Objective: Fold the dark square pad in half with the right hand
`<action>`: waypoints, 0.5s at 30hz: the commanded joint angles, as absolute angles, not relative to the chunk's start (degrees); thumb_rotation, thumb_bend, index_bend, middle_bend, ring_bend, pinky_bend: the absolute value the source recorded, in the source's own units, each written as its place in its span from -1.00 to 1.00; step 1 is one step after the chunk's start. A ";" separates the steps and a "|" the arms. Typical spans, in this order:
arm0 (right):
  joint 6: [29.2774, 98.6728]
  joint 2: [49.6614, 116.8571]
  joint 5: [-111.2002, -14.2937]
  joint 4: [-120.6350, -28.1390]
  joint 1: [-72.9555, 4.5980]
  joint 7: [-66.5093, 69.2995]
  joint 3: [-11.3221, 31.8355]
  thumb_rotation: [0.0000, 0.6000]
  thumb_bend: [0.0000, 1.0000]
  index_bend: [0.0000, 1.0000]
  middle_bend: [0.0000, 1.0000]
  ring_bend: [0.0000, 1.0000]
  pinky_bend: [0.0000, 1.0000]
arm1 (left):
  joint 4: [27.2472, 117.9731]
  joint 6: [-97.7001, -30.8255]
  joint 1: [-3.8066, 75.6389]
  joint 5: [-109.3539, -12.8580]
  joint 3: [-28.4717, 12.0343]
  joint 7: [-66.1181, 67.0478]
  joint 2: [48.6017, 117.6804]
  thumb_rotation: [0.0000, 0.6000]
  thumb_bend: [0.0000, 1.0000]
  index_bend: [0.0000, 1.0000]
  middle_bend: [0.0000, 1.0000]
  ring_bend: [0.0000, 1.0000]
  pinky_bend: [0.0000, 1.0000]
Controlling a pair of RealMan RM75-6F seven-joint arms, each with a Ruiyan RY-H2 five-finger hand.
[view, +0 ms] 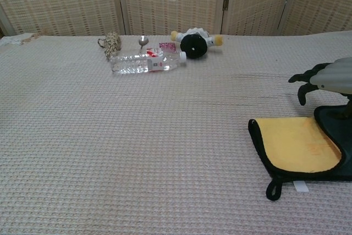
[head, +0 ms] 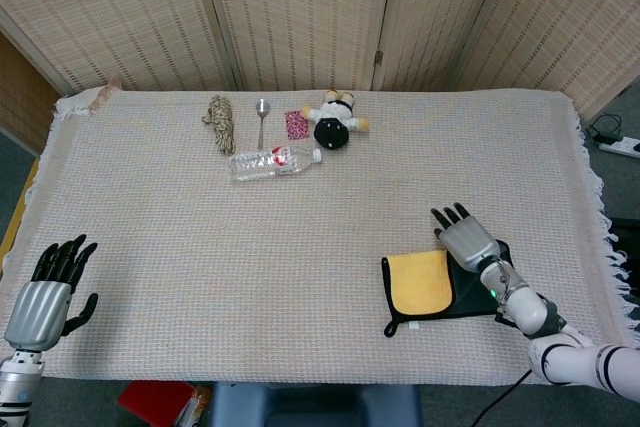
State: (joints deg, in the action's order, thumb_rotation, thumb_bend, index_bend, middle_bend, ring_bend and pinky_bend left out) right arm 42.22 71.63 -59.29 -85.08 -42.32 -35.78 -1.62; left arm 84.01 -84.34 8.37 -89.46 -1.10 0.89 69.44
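Right robot hand [head: 466, 241] hovers spread above half-folded dark pad [head: 440, 288].

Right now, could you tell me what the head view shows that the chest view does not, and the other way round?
Only the head view shows the left hand, open at the table's near left corner, and the right forearm. Only the chest view shows the right hand from the side, low over the pad. Both share the partly folded pad with yellow lining exposed, the bottle, the plush toy, the spoon and the rope bundle.
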 commanded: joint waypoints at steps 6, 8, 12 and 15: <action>41.05 72.78 -56.75 -82.62 -43.04 -36.62 -2.87 1.00 -0.01 -0.26 -0.95 -0.99 -1.00 | 83.83 -84.04 8.48 -89.33 -1.07 0.91 69.54 1.00 0.01 -1.00 -1.00 -1.00 -1.00; 41.03 72.91 -56.64 -82.36 -43.13 -36.54 -3.07 1.00 -0.01 -0.24 -0.93 -0.97 -1.00 | 83.73 -83.89 8.52 -89.18 -1.11 0.96 69.61 1.00 0.01 -1.00 -1.00 -1.00 -1.00; 40.89 73.07 -56.63 -81.95 -43.25 -35.89 -3.26 1.00 -0.01 -0.21 -0.92 -0.97 -1.00 | 83.66 -83.83 8.55 -89.11 -1.11 1.10 69.70 1.00 0.01 -1.00 -1.00 -1.00 -1.00; 41.18 73.09 -57.25 -81.73 -43.16 -35.41 -3.49 1.00 -0.01 -0.14 -0.90 -0.95 -1.00 | 83.69 -83.91 8.51 -89.08 -1.12 1.16 69.70 1.00 0.01 -1.00 -1.00 -1.00 -1.00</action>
State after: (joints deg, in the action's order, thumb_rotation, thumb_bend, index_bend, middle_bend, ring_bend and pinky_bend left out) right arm 41.10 73.08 -57.14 -81.80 -43.19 -35.50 -3.42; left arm 83.69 -83.91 8.51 -89.08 -1.12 1.17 69.70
